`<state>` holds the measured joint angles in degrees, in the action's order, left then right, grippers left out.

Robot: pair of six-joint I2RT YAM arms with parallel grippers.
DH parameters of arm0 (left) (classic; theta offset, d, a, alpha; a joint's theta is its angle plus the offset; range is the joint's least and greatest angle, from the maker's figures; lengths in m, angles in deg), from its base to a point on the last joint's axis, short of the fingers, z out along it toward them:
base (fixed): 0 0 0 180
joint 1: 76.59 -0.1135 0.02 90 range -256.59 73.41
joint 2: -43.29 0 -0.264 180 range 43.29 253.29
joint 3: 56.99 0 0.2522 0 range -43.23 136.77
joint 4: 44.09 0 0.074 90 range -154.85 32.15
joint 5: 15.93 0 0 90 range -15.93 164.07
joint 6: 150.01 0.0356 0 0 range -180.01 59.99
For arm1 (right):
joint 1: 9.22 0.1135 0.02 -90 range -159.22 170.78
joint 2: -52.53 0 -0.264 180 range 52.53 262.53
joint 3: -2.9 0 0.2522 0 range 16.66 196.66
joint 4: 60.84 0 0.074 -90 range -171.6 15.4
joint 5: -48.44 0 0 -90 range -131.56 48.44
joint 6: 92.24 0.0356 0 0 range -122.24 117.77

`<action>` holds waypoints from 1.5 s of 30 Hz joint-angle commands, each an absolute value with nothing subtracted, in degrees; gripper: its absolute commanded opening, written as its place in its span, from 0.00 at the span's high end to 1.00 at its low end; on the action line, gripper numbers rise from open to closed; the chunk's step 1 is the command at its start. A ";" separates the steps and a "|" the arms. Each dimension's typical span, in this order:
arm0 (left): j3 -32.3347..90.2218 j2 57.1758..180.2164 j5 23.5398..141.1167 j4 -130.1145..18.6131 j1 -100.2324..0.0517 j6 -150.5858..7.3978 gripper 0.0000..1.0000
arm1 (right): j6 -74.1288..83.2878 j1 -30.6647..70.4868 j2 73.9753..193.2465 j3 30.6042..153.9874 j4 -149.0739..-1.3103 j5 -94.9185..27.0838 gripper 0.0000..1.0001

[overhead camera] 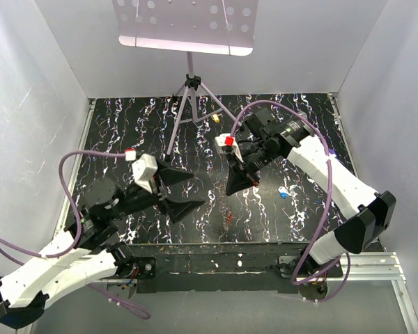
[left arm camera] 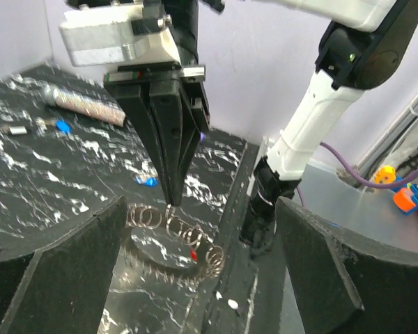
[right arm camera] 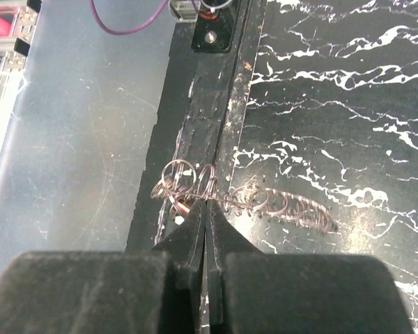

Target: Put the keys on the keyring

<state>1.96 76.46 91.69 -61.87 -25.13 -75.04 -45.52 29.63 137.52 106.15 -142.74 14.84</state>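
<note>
right tool [left arm camera: 171, 200]: we see it closed, its tips pinching the keyring.
keyring [right arm camera: 265, 203]: a coiled loop at the right tool's tips, by the near edge of the desk [overhead camera: 125, 125].
left tool [overhead camera: 197, 188]: wide open, holding nothing, facing the right tool.
blue key [overhead camera: 283, 195]: on the desk, apart from both tools.

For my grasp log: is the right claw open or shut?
Shut. The right claw shows no gap at its tips and pinches the keyring.
</note>
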 commanded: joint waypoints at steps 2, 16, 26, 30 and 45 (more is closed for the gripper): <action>9.14 87.74 97.61 -79.12 -25.79 -76.10 0.12 | -50.49 29.81 139.98 111.93 -153.78 14.95 0.99; 9.69 98.05 111.15 -68.33 -32.82 -74.96 0.28 | -50.75 29.72 139.81 110.62 -154.66 15.83 0.99; 5.74 99.98 113.36 -63.49 -34.58 -68.28 0.60 | -51.45 29.72 140.33 110.79 -155.28 16.98 0.99; 2.40 98.66 113.61 -58.75 -34.58 -66.61 0.66 | -51.63 29.81 140.77 110.97 -155.46 17.24 0.99; -0.86 100.42 118.10 -48.98 -34.49 -71.79 0.66 | -52.16 29.81 142.53 111.85 -156.34 17.77 0.99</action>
